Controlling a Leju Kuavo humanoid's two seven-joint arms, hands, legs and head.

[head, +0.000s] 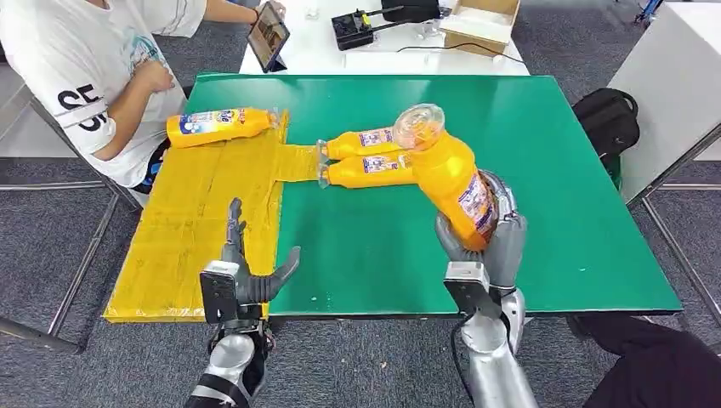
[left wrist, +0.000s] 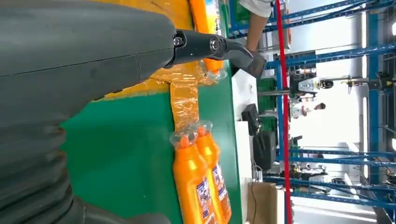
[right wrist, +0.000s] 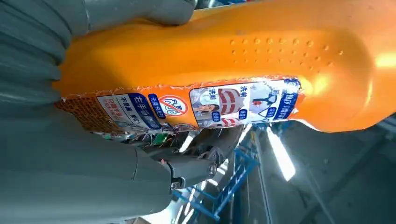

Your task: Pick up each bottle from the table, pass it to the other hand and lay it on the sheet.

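I saw my right robot hand [head: 491, 242] clamped around an orange bottle [head: 449, 170] raised off the green counter [head: 553, 170], while my left robot hand [head: 246, 272] hung empty, fingers apart, beside the yellow sheet [head: 187, 229].

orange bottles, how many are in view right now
4. One orange bottle lies at the far end of the yellow sheet. Two lie side by side mid-table, caps at the sheet's strip. One is gripped by the right hand, raised above the table.

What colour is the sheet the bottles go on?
Yellow, a wrinkled taped sheet along the green table's left side; the head view shows it best.
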